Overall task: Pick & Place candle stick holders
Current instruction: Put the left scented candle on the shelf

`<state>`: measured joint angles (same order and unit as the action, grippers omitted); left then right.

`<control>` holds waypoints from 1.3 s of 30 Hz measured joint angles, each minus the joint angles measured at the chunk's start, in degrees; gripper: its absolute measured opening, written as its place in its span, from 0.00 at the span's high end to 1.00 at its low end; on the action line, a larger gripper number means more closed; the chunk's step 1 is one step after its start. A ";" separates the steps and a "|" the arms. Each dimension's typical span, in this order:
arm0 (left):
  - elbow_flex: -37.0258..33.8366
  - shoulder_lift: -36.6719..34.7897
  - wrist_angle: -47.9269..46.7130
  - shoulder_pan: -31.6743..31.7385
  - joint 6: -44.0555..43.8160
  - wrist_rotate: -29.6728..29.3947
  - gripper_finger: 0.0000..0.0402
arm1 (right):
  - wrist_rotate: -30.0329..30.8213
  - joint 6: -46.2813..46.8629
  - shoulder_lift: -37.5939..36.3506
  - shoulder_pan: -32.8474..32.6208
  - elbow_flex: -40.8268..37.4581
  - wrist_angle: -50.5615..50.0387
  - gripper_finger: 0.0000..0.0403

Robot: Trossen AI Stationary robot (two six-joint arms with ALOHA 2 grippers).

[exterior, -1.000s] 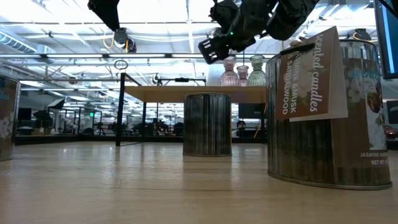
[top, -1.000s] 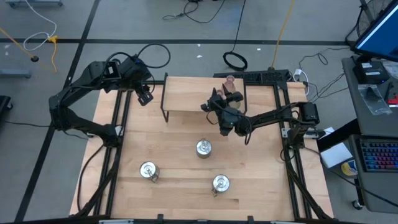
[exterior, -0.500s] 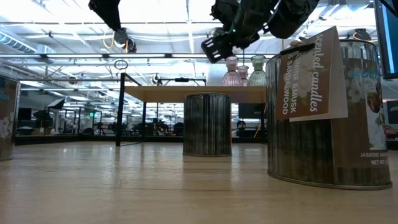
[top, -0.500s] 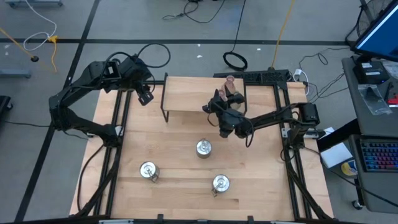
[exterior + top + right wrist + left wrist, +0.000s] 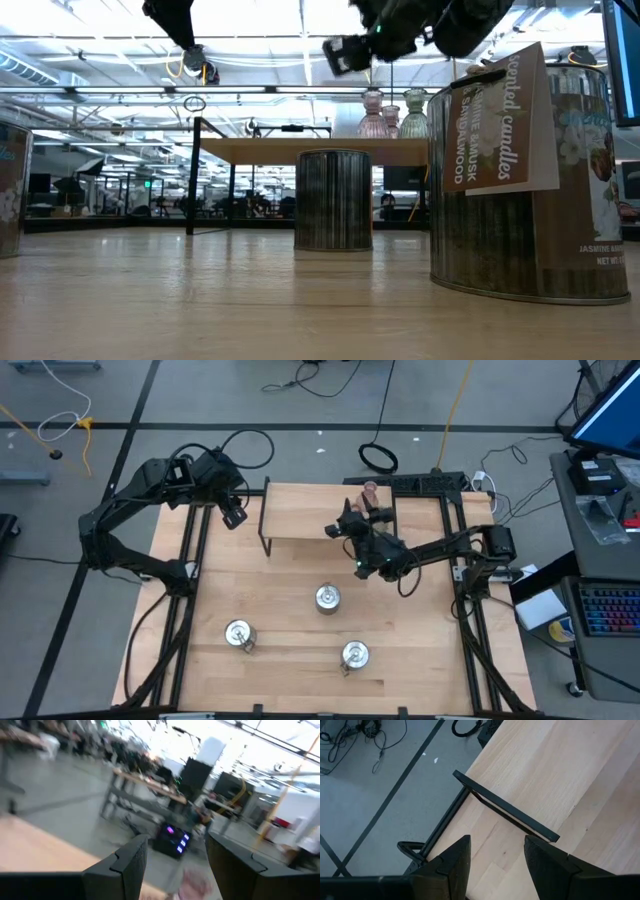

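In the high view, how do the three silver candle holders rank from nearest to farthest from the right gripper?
Measured from the right gripper, open above the raised shelf:
1. Middle silver holder, mid-table, just in front of the shelf.
2. Front-right silver holder, near the table's front edge.
3. Front-left silver holder, on the left arm's side.

Clearance on table and raised shelf

Three silver holders (image 5: 328, 598) (image 5: 239, 634) (image 5: 354, 654) stand well apart on the table (image 5: 290, 575); wide bare lanes run between them. Glass holders (image 5: 391, 113) crowd the shelf's (image 5: 300, 515) right end, left end bare. Right gripper (image 5: 343, 527) hangs above the shelf.
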<state>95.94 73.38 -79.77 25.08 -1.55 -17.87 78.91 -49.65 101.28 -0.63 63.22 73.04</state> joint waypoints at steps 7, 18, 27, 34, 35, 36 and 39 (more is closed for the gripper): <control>0.00 -0.01 -0.02 0.00 -0.08 1.06 0.54 | -0.74 -1.42 -6.97 -2.92 0.02 0.86 0.51; 0.00 0.00 -0.86 -0.43 -4.12 5.15 0.54 | 7.16 -8.70 -16.62 -13.17 0.04 -3.82 0.65; 0.00 0.00 -9.43 -6.04 -21.55 9.96 0.54 | 9.55 -8.57 -20.64 -23.88 0.02 -8.23 0.91; 0.00 0.01 -10.09 -17.20 -39.78 12.36 0.54 | 9.71 -9.07 -20.98 -28.61 -0.01 -8.44 0.97; 0.00 0.18 -10.42 -18.98 -42.44 12.34 0.54 | 9.71 -9.12 -21.01 -29.03 -0.20 -8.93 0.97; 0.00 0.35 -10.42 -20.68 -44.92 12.32 0.54 | 9.73 -9.12 -21.05 -29.37 -0.57 -9.16 0.98; 0.00 0.60 -10.13 -26.00 -52.15 11.89 0.54 | 9.73 -8.76 -21.01 -29.99 -2.38 -8.53 1.00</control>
<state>95.94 73.99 -89.90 -0.92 -53.70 -5.98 88.64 -58.41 80.27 -30.62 60.84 64.50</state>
